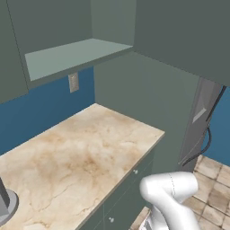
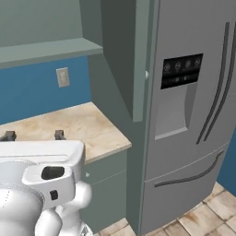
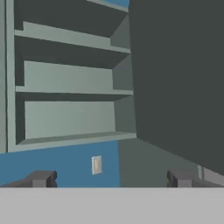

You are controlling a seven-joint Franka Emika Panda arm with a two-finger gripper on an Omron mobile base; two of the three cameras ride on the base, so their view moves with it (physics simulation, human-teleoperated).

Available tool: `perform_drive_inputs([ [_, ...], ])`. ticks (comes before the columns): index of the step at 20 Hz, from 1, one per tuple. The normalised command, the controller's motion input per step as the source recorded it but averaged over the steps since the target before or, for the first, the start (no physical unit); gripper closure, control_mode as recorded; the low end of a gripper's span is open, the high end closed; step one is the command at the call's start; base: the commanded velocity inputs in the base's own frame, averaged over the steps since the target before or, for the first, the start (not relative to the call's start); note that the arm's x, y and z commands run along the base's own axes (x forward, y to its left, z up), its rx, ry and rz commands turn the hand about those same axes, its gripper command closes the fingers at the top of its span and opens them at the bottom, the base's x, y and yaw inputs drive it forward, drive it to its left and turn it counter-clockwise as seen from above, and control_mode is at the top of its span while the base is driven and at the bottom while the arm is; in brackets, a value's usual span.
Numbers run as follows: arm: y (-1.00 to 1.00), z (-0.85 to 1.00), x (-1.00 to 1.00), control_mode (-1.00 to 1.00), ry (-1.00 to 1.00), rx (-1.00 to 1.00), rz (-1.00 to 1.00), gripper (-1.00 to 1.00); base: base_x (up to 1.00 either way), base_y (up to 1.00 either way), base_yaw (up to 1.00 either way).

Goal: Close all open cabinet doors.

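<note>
One cabinet door (image 3: 175, 78) of the upper cabinet stands swung open, a flat grey-green panel to the right of the bare shelves (image 3: 70, 92). The same cabinet door (image 1: 184, 36) juts out over the counter's right end. From the right base it shows nearly edge-on (image 2: 140, 60), with a small pale knob (image 2: 147, 73) low on it. My gripper (image 3: 111, 179) is open, with nothing between its fingertips (image 3: 41, 178). It points up at the open cabinet from below and stays well apart from the door. The gripper (image 2: 33, 135) also rises above the white hand at the lower left.
A marble counter (image 1: 76, 152) lies under the cabinet, with drawer fronts (image 1: 134, 177) along its edge. A wall outlet (image 1: 73, 82) sits on the blue backsplash. A silver fridge (image 2: 193, 115) stands right of the cabinet column. A grey object (image 1: 5, 204) rests at the counter's left end.
</note>
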Motion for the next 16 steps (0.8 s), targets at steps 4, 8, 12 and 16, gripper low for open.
perform_drive_inputs([
  [4,-0.26,0.05,0.16,-1.0,-0.11,0.04,0.0,-1.0,0.0,0.0,0.0],
  [8,-0.62,0.0,0.18,-1.0,-0.11,0.1,0.0,-1.0,0.0,0.0,0.0],
  [12,-0.52,0.0,0.26,-1.0,-0.1,0.1,0.0,-1.0,0.0,0.0,0.0],
  [16,-0.43,0.0,0.31,-1.0,-0.08,0.09,0.0,-1.0,0.0,0.0,0.0],
])
